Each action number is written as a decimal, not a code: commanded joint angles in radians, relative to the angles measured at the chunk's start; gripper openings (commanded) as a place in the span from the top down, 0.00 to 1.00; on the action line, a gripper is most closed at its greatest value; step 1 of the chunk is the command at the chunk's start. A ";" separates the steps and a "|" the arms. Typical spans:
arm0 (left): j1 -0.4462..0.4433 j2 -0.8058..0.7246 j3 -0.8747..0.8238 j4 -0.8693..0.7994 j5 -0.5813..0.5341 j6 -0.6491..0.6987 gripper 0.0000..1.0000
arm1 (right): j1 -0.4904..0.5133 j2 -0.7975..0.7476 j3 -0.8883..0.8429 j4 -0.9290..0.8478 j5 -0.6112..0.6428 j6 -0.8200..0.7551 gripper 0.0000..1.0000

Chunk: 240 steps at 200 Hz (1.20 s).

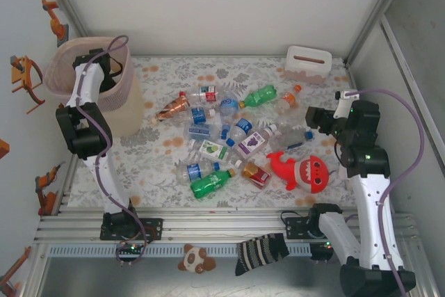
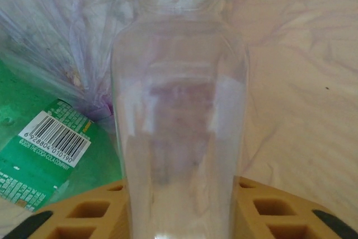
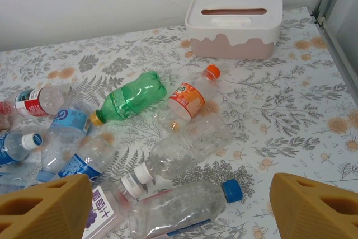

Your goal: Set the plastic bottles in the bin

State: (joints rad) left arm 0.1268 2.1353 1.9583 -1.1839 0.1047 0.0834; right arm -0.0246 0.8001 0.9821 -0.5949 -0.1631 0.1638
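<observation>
Bottle (image 2: pixel 179 110), clear, clasped in left gripper (image 2: pixel 182 197) over bin (image 1: pixel 119 99), right gripper (image 3: pixel 179 204) wide open

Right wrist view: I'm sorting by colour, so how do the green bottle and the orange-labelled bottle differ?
The green bottle is tinted green plastic; the orange-labelled bottle is clear. The green bottle has a yellowish cap, the orange-labelled bottle an orange one. The green bottle's cap points near-left; the orange-labelled bottle's points far-right, toward the white box. Both lie on their sides, next to each other.
</observation>
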 commanded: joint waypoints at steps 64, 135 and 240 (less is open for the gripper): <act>0.003 -0.179 0.033 0.022 0.013 -0.027 0.36 | 0.008 -0.014 0.039 -0.009 0.002 -0.003 0.18; 0.005 -0.307 0.167 -0.048 0.052 -0.033 0.34 | 0.007 -0.020 0.065 -0.021 -0.003 0.000 0.18; -0.132 -0.480 0.255 -0.058 0.154 0.035 0.33 | 0.008 -0.013 0.072 -0.009 -0.019 0.018 0.18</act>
State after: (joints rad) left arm 0.0601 1.6756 2.1899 -1.2125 0.2279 0.0673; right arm -0.0242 0.7906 1.0237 -0.6167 -0.1677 0.1665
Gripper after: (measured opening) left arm 0.668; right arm 0.820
